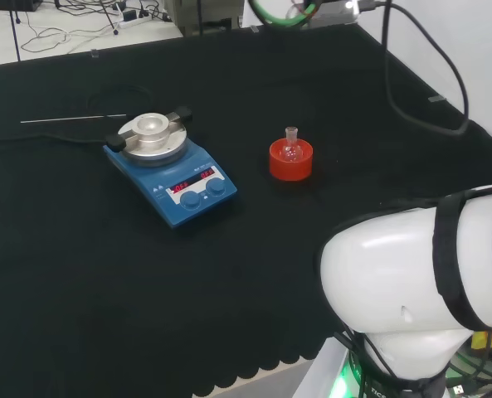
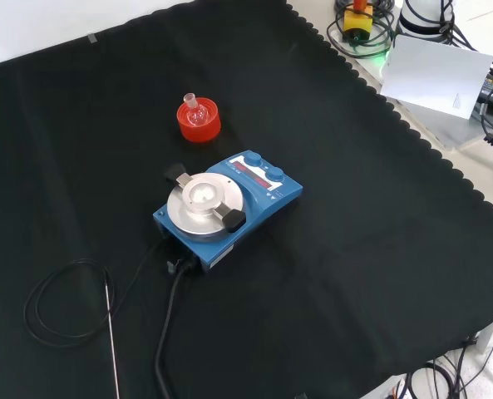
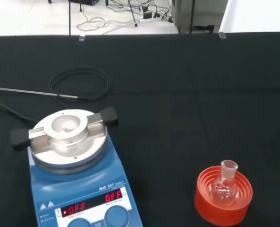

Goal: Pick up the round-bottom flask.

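One round-bottom flask [image 1: 291, 148] upright in red stand [image 1: 290, 162] | robot hand state: cannot tell

The head view is looking down over the arm's link [image 1: 411, 282]; the front view is facing opposite from above; the wrist view is sitting closest; all are sharing the blue hotplate [image 1: 172, 170] [image 2: 228, 208] [image 3: 76, 175] and red stand [image 1: 290, 161] [image 2: 199, 120] [image 3: 223, 196]

Blue hotplate stirrer [image 2: 229, 202], thin metal probe [image 2: 111, 337]
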You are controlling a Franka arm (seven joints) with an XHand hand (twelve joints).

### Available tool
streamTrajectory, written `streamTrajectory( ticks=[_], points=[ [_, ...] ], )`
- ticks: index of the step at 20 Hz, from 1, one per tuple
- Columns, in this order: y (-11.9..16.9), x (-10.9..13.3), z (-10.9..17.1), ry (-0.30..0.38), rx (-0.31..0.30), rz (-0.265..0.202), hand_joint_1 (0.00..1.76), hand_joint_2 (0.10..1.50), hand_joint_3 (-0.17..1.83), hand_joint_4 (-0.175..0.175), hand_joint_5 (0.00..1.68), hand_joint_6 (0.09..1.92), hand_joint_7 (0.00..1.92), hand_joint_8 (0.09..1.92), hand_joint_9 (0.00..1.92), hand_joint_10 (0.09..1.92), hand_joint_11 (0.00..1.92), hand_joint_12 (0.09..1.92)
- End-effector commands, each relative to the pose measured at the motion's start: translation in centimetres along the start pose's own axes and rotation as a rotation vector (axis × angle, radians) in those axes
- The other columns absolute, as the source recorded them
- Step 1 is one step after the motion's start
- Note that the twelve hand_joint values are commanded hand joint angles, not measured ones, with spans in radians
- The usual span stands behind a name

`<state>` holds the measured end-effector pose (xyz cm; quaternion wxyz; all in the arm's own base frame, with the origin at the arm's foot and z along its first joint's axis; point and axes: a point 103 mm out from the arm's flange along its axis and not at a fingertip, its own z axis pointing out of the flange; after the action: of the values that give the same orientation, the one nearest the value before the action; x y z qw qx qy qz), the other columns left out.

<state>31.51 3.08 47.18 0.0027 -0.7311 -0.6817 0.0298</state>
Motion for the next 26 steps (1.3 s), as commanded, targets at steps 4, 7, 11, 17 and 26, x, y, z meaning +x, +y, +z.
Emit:
streamTrajectory(
  ticks=[4,7,11,17,26],
  points=[
    [0.1,0.2,-0.3,0.026,-0.011,0.042,0.19,1.23,0.36,0.011,0.35,0.28,0.03,0.55,0.17,0.66,0.00,1.38],
    [1.2,-3.0,1.6,0.051,0.004,0.063,0.19,1.23,0.35,0.011,0.35,0.28,0.04,0.55,0.18,0.66,0.00,1.38],
    [2.4,-6.2,4.1,0.075,0.023,0.090,0.20,1.24,0.35,0.011,0.35,0.27,0.04,0.55,0.18,0.66,0.00,1.38],
    [4.5,-9.5,7.3,0.122,0.054,0.127,0.24,1.23,0.33,0.010,0.36,0.27,0.05,0.55,0.18,0.66,0.00,1.39],
    [9.9,-11.9,15.1,0.202,0.138,0.152,0.35,1.19,0.30,0.012,0.41,0.27,0.08,0.55,0.21,0.66,0.02,1.39]
  ],
)
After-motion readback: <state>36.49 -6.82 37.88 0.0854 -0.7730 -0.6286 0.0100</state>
